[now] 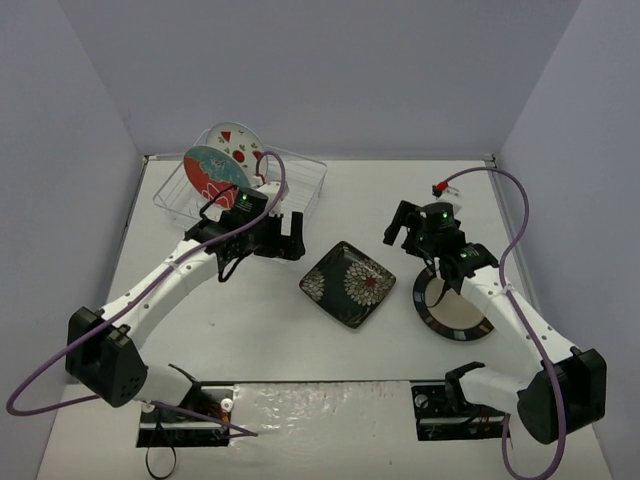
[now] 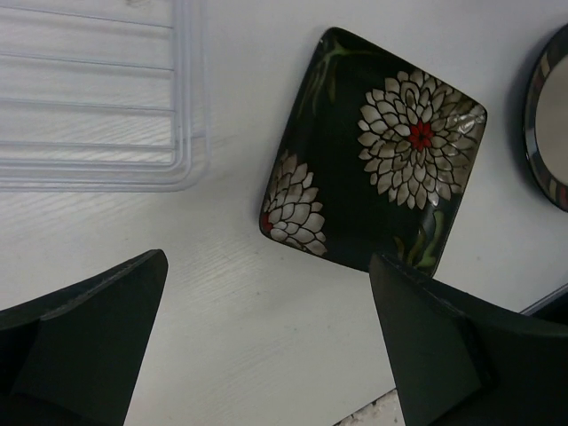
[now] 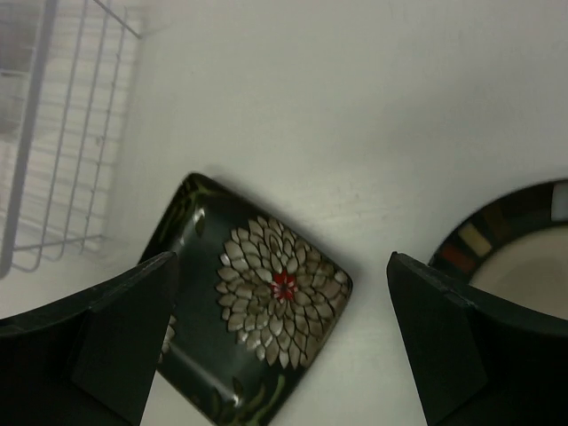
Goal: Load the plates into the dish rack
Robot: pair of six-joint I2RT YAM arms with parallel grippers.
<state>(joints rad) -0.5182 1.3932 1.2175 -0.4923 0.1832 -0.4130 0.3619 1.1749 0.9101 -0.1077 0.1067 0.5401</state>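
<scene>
The white plate with red fruit marks and the red plate with a teal flower stand upright in the clear dish rack at the back left. The black square floral plate lies flat mid-table. The dark-rimmed round plate lies to its right, partly under my right arm. My left gripper is open and empty, just left of the square plate. My right gripper is open and empty, above the square plate's right side.
The rack's corner shows in the left wrist view and in the right wrist view. The round plate's rim shows at the right edge of both wrist views. Grey walls close in the table on three sides.
</scene>
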